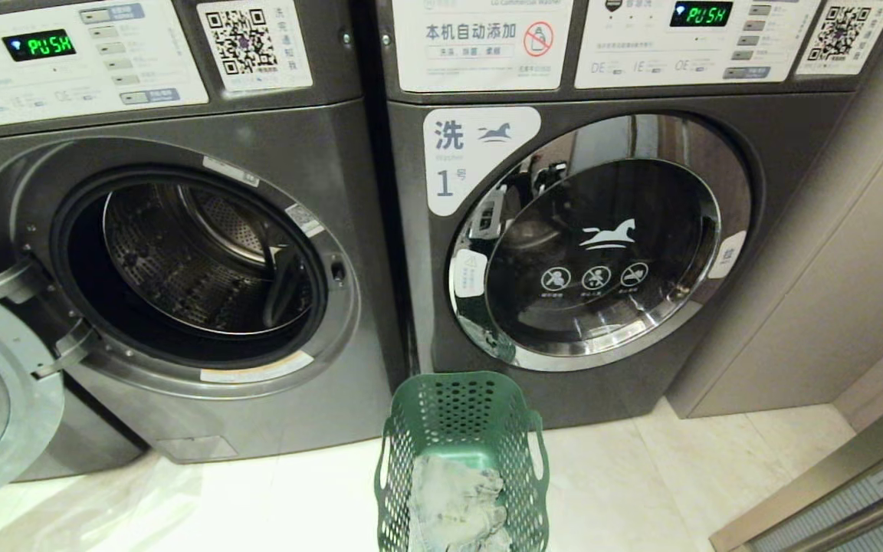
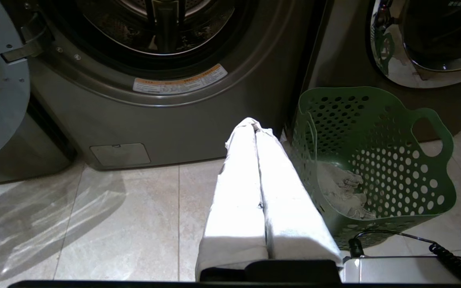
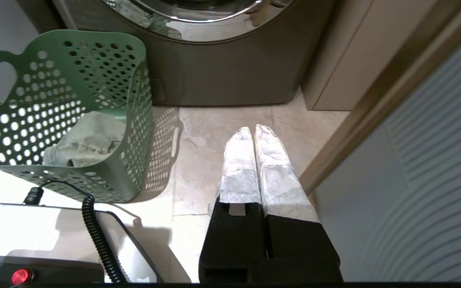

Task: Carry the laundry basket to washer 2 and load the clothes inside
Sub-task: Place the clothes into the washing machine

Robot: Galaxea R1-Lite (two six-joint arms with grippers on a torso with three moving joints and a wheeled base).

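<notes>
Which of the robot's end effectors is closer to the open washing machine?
The left. The left end effector hangs shut in front of the open washer, beside the laundry basket. The right end effector, also shut, is beyond the basket, by the closed washer.

Pale glossy floor tiles (image 1: 641, 475) fill the lower frame, catching light reflections at lower left. A beige wall panel (image 1: 832, 291) rises at right, beside a ribbed grey door (image 3: 426, 168).
</notes>
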